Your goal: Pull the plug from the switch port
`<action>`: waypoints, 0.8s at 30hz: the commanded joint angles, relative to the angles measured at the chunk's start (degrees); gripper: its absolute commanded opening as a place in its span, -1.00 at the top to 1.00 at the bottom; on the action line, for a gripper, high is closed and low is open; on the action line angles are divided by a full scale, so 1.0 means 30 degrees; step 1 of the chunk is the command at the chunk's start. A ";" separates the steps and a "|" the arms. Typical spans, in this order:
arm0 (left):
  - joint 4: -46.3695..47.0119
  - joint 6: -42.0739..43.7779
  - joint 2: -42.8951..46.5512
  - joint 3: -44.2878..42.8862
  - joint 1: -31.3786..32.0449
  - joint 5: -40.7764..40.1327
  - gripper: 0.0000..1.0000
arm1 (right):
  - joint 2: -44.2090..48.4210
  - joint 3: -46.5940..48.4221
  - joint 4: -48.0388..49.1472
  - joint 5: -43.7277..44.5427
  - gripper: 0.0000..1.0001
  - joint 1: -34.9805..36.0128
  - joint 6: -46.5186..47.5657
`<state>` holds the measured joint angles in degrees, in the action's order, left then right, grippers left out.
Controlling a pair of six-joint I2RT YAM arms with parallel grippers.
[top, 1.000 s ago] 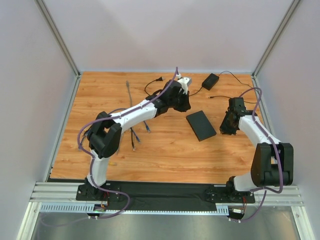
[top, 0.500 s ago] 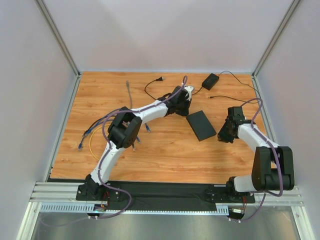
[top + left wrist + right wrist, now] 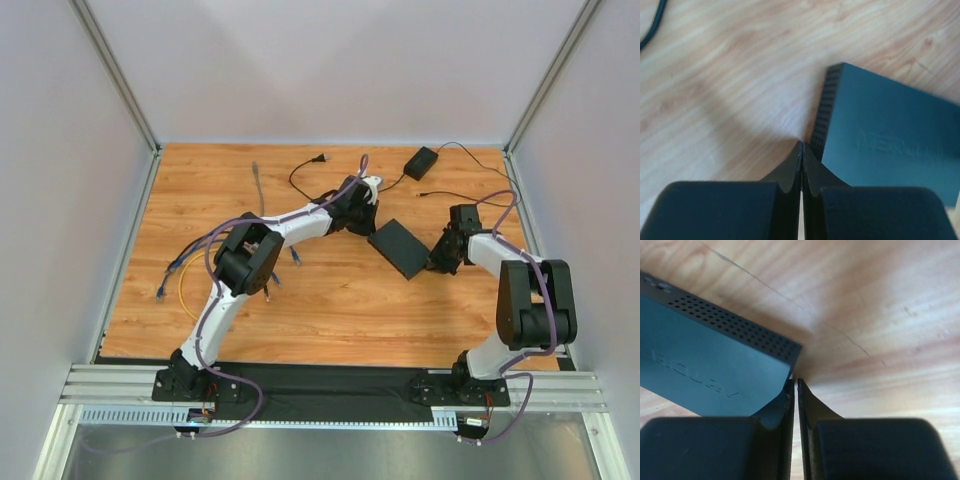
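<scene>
The switch point(image 3: 399, 249) is a flat black box lying on the wooden table, between my two grippers. No plug or cable shows in it, and its row of ports is not visible. My left gripper point(image 3: 364, 223) is shut and empty, its tips at the switch's far left corner. In the left wrist view the fingertips point(image 3: 802, 146) touch the perforated side of the switch point(image 3: 890, 142). My right gripper point(image 3: 437, 260) is shut and empty at the switch's right corner. In the right wrist view its tips point(image 3: 794, 383) sit against the corner of the switch point(image 3: 705, 360).
A black power adapter point(image 3: 421, 161) with thin cords lies at the back right. A black cord with a plug point(image 3: 318, 159) and a grey cable point(image 3: 258, 186) lie at the back. Blue and yellow cables point(image 3: 180, 275) lie at the left.
My left arm came down and its gripper settled against the switch's far left corner. My right gripper moved left to the switch's right corner. The switch shifted slightly.
</scene>
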<state>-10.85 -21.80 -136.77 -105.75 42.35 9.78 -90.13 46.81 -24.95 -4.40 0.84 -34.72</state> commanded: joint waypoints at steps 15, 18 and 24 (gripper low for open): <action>0.2764 -0.2075 0.8254 0.9988 0.0122 -0.1441 1.00 | -0.2772 0.5082 -0.0911 0.0529 0.81 0.0159 0.2227; 0.3234 -0.2865 1.0976 1.2213 0.0122 -0.2729 1.00 | -0.1747 0.4731 -0.1873 0.2219 0.74 0.0393 0.2666; 0.4731 -0.3980 1.7712 1.7492 0.0093 -0.2971 0.73 | 0.2346 0.1689 -0.2466 0.3490 0.42 0.2177 0.3427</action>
<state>-1.02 -30.92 -92.73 -57.93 42.65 1.96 -90.11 56.01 -30.68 2.50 4.34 -26.96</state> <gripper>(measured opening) 0.119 0.276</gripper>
